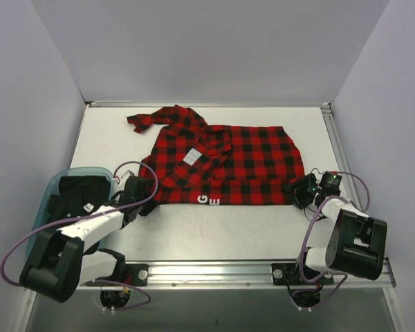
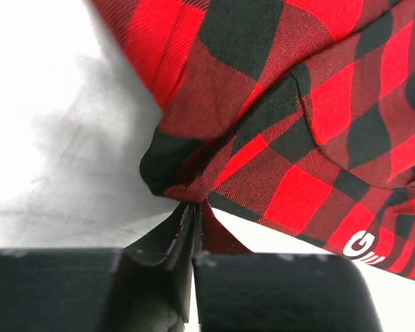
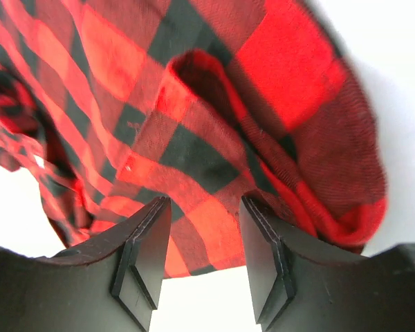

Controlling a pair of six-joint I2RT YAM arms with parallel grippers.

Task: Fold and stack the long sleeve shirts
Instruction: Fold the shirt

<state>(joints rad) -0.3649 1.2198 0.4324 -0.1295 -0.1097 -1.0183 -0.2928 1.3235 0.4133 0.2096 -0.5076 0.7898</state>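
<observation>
The red-and-black check flannel shirt (image 1: pixel 228 162) lies spread across the middle of the white table, with white letters (image 1: pixel 203 199) at its near hem and a grey label (image 1: pixel 191 157) by the collar. One sleeve (image 1: pixel 149 120) trails to the far left. My left gripper (image 1: pixel 144 201) is shut on the shirt's near-left corner, and the left wrist view shows the cloth (image 2: pixel 263 124) pinched at the fingertips (image 2: pixel 192 209). My right gripper (image 1: pixel 299 191) is open at the near-right corner. In the right wrist view the hem (image 3: pixel 207 228) lies between its spread fingers (image 3: pixel 146 238).
A light-blue bin (image 1: pixel 50 188) holding dark folded clothes (image 1: pixel 79 190) sits at the left edge beside the left arm. A metal rail (image 1: pixel 214 271) runs along the near edge and another (image 1: pixel 337 149) along the right side. Grey walls close in the table.
</observation>
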